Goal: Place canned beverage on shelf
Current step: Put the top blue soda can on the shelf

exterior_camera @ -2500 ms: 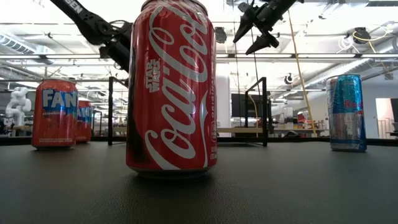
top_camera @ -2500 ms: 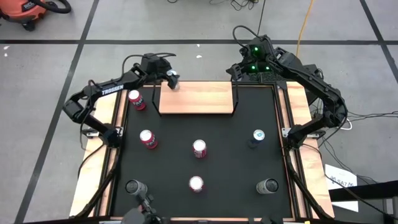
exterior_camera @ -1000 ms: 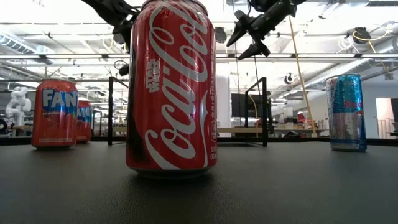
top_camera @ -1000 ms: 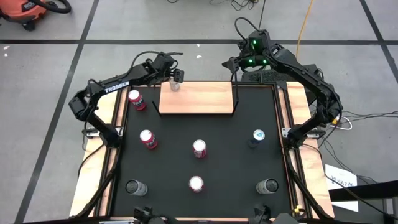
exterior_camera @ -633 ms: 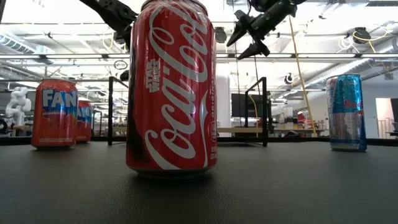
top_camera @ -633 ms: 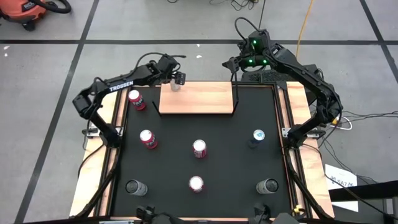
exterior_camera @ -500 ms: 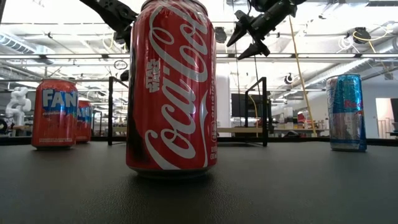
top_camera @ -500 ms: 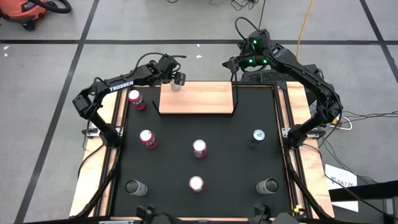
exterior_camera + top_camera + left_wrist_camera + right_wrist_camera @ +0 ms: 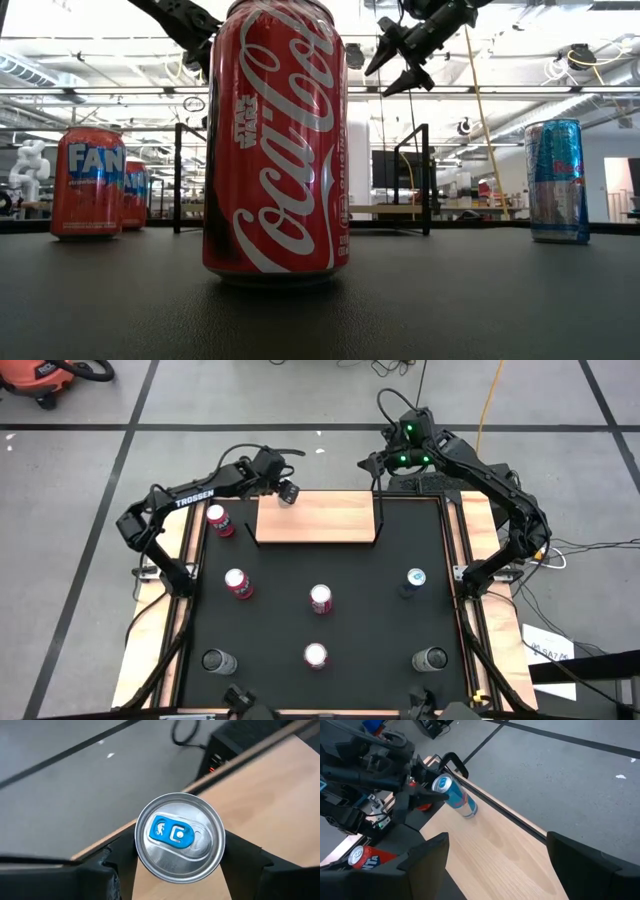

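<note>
Orange shop vac [image 9: 45, 378] parked on the grey floor [image 9: 300, 395] past the worktop [image 9: 300, 630], a yellow cable [image 9: 492, 395] trailing nearby, papers [image 9: 553, 648] lying off to one side.

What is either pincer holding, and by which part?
Cannot be told: the left pincer straddles the blue-tabbed silver can standing on the light-wood shelf, just below its rim. The right pincer holds nothing.

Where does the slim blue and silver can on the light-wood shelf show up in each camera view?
High view: slim blue and silver can at the shelf's back left corner, under the left gripper.
Low view: hidden behind the red cola can.
Left wrist view: centre.
Right wrist view: upper left.
Shared landmark: the shelf.
</note>
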### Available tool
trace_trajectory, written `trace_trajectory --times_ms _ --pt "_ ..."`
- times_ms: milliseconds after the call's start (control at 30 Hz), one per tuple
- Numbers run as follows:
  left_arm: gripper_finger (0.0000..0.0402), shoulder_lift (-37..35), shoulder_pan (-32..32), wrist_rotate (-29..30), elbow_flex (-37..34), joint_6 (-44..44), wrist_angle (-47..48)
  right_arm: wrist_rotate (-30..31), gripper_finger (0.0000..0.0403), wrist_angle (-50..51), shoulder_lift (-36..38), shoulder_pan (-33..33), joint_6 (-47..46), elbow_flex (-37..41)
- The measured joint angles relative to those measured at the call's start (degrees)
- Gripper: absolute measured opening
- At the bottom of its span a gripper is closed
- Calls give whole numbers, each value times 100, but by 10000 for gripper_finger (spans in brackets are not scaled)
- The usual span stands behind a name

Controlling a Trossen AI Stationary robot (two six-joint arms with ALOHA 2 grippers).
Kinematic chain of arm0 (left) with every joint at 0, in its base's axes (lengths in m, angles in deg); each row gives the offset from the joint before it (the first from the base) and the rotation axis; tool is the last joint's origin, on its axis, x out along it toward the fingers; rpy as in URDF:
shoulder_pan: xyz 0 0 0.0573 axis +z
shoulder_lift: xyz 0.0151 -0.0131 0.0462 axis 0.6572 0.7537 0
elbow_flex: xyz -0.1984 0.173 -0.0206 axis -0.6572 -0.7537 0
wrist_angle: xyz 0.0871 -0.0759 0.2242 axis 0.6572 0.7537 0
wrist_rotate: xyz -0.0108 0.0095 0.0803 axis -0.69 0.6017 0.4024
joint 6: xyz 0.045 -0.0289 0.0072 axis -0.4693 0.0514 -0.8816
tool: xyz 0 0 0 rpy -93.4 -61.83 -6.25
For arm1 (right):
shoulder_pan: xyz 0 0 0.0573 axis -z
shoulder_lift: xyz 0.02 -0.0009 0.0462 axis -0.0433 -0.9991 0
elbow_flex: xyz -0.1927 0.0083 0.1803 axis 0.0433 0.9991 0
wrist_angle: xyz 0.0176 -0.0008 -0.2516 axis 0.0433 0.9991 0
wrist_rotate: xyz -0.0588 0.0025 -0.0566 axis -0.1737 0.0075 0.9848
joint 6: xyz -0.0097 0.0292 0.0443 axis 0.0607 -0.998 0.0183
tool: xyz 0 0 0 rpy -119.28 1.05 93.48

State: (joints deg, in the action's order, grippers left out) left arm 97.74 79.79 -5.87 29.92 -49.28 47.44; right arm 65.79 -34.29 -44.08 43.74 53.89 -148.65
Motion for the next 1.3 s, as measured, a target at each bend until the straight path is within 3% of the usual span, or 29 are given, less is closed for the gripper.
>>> trace_trajectory --times_ms 233,933,1133,1300 --pt "219 -2 35 -547 3 -1148 -2 2 320 179 0 0 66 4" --pt "220 -17 1003 -2200 16 -3199 439 0 320 271 0 0 306 4" --pt "220 -7 1332 -2669 8 -3292 463 0 320 270 0 0 349 4" --pt "220 -4 1382 -2683 5 -3243 480 0 320 265 0 0 363 4"
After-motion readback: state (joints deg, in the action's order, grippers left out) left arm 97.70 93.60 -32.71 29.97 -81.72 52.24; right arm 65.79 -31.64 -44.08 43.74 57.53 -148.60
